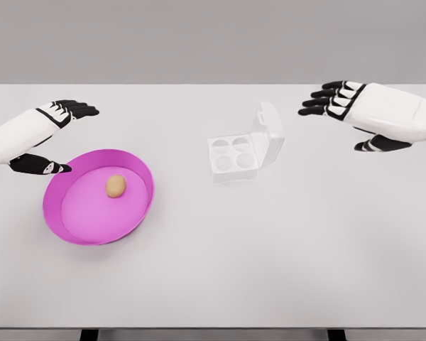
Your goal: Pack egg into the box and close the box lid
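A white tabletop fills most of the head view, seen from above and slightly behind. On its left side sits a shallow magenta bowl with a raised rim. A single tan egg lies inside the bowl, a little to the far side of its middle.

Near the centre of the tabletop, to the right of the bowl and well apart from it, stands a small white egg box. Its tray shows four round cups, all without eggs. The lid is hinged along the right side of the tray and stands open, tilted up and away to the right.

The left robot hand comes in from the left edge and hovers just beyond the far-left rim of the bowl. Its black fingers are spread apart, thumb below, and hold nothing.

The right robot hand comes in from the right edge and hovers at the far right, to the right of the open lid and apart from it. Its fingers are also spread, pointing left, and hold nothing.
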{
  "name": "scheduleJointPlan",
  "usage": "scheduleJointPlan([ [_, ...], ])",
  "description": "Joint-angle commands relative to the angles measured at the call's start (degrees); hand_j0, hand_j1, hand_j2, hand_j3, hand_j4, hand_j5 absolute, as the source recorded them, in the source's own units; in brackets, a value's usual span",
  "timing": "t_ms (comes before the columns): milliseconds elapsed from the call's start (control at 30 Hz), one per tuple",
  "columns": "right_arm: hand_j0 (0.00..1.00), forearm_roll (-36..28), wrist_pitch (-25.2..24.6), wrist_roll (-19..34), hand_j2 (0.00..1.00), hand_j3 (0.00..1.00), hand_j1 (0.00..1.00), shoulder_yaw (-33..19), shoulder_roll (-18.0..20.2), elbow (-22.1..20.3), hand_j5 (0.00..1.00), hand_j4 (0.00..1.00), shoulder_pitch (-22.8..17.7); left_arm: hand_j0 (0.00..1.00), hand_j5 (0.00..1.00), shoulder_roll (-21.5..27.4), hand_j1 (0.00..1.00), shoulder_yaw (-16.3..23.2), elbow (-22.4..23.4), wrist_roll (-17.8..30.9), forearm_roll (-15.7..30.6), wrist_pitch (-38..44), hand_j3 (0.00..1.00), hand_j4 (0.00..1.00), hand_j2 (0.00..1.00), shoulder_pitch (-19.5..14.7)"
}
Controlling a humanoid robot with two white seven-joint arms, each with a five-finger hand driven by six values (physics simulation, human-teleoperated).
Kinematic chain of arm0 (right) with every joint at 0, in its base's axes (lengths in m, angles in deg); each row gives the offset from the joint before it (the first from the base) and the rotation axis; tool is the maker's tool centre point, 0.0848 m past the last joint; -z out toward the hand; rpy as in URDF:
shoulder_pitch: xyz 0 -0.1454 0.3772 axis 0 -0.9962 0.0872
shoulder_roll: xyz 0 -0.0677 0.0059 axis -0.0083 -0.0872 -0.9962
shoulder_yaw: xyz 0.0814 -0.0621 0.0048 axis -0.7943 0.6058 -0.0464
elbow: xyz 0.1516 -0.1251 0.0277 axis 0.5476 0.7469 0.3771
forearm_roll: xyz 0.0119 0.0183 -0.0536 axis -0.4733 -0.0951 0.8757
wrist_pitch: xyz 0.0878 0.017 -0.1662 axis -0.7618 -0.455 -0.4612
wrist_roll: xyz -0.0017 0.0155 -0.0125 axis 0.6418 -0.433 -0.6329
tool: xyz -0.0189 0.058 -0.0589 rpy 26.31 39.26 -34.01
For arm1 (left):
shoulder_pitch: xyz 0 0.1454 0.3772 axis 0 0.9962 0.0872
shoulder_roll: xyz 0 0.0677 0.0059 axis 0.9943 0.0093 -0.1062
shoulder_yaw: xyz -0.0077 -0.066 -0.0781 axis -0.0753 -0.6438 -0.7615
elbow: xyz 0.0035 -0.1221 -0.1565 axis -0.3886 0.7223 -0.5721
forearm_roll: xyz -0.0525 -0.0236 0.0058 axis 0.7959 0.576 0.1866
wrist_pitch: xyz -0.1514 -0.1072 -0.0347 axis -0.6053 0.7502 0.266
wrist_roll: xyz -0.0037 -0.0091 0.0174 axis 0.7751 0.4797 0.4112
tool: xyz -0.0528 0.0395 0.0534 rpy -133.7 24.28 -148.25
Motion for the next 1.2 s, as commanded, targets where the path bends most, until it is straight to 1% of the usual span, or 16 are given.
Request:
scheduleJointPlan([
  [0,1.00,0.2,-0.2,0.0,1.00,1.00,1.00,-1.0,0.2,0.1,1.00,1.00,0.0,1.00,1.00,0.1,1.00,0.0,0.0,0.0,0.0,0.1,1.00,1.00,1.00,-0.1],
  [67,1.00,0.5,-0.2,0.0,1.00,1.00,1.00,-3.2,0.0,0.0,1.00,1.00,-0.6,1.00,1.00,0.1,1.00,0.1,0.0,0.2,-0.2,0.1,1.00,1.00,1.00,0.1],
  [100,1.00,0.6,-0.2,0.0,1.00,1.00,1.00,-4.7,0.1,-0.3,1.00,1.00,-2.2,1.00,1.00,0.0,1.00,0.1,-0.1,2.3,-0.6,0.1,1.00,1.00,1.00,-0.2],
  [133,1.00,0.7,-0.2,0.0,1.00,1.00,1.00,-5.0,0.1,-0.2,1.00,1.00,-2.9,1.00,1.00,0.0,1.00,0.1,-0.1,6.3,-0.3,0.1,1.00,1.00,1.00,-0.5],
  [167,1.00,1.5,-0.2,0.0,1.00,1.00,1.00,-5.4,0.1,-0.1,1.00,1.00,-3.8,1.00,1.00,0.0,1.00,-0.1,-0.1,12.1,0.0,0.1,1.00,1.00,1.00,-0.8],
  [233,1.00,3.9,-0.2,0.0,1.00,1.00,1.00,-7.7,0.1,0.0,1.00,1.00,-5.7,1.00,1.00,-0.1,1.00,-0.4,-0.1,12.1,0.1,0.1,1.00,1.00,1.00,-1.5],
  [367,1.00,3.8,-0.2,0.0,1.00,1.00,1.00,-7.6,0.0,-0.2,1.00,1.00,-6.2,1.00,1.00,-0.6,1.00,0.7,0.1,12.1,-0.3,0.1,1.00,1.00,1.00,-4.0],
  [467,1.00,3.8,-0.2,0.0,1.00,1.00,1.00,-7.4,0.1,-0.2,1.00,1.00,-7.4,1.00,1.00,-0.7,1.00,4.4,-0.1,12.1,-0.2,0.1,1.00,1.00,1.00,-6.1],
  [567,1.00,3.7,-0.2,0.0,1.00,1.00,1.00,-7.3,0.1,-0.2,1.00,1.00,-7.4,1.00,1.00,-0.7,1.00,6.7,-0.1,12.1,-0.3,0.1,1.00,1.00,1.00,-8.2],
  [667,1.00,3.6,-0.2,0.0,1.00,1.00,1.00,-7.1,0.1,0.0,1.00,1.00,-8.0,1.00,1.00,0.4,1.00,13.2,-0.3,12.1,-1.3,0.1,1.00,1.00,1.00,-11.7],
  [700,1.00,3.6,-0.2,0.0,1.00,1.00,1.00,-7.0,-0.2,0.0,1.00,1.00,-8.5,1.00,1.00,0.5,1.00,14.0,-0.2,12.1,-1.1,0.1,1.00,1.00,1.00,-12.2],
  [733,1.00,3.6,-0.2,0.0,1.00,1.00,1.00,-5.8,-0.1,0.2,1.00,1.00,-8.5,1.00,1.00,0.6,1.00,14.1,-0.1,12.1,-1.3,0.1,1.00,1.00,1.00,-12.2],
  [833,1.00,3.7,-0.2,0.0,1.00,1.00,1.00,-5.2,0.0,0.2,1.00,1.00,-8.4,1.00,1.00,3.4,1.00,17.4,-0.5,12.1,-0.6,0.1,1.00,1.00,1.00,-12.1],
  [933,1.00,3.7,-0.2,0.0,1.00,1.00,1.00,-5.2,0.0,0.2,1.00,1.00,-8.4,1.00,1.00,4.2,1.00,17.4,-1.3,12.1,0.0,0.1,1.00,1.00,1.00,-11.7],
  [1100,1.00,3.7,-0.2,0.0,1.00,1.00,1.00,-5.2,0.0,0.2,1.00,1.00,-8.5,1.00,1.00,5.6,1.00,19.2,-1.7,12.1,-0.1,0.1,1.00,1.00,1.00,-11.7],
  [1167,1.00,3.7,-0.2,0.0,1.00,1.00,1.00,-5.2,0.1,0.2,1.00,1.00,-8.5,0.95,0.95,5.8,0.95,19.2,-1.7,12.1,-0.9,0.1,0.95,0.95,0.95,-11.8],
])
